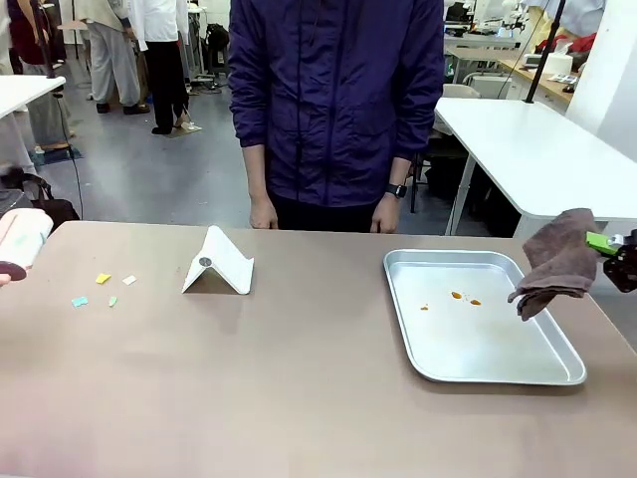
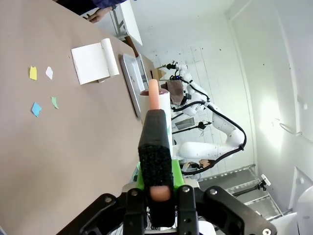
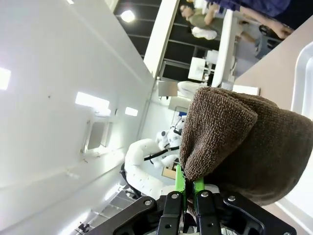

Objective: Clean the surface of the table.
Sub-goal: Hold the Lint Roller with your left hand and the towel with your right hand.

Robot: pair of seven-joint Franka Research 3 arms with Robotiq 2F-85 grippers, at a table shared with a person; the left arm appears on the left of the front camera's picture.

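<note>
— Brown, matte, smooth: wide table (image 1: 299, 398), lying under all. On it?
— Shiny rectangular metal tray (image 1: 488, 344), orange crumbs (image 1: 458, 296) inside; small paper scraps (image 1: 103, 279) at left.
— Grippers?
— Clamped both: right gripper (image 3: 188, 183) on fuzzy brown cloth (image 3: 234, 142); left gripper (image 2: 159, 188) on black roller handle (image 2: 155, 147).

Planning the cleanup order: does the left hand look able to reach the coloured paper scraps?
Probably yes. The left hand, shut on a roller, hovers near the scraps, with bare table between them; the white stand sits farther right.
</note>
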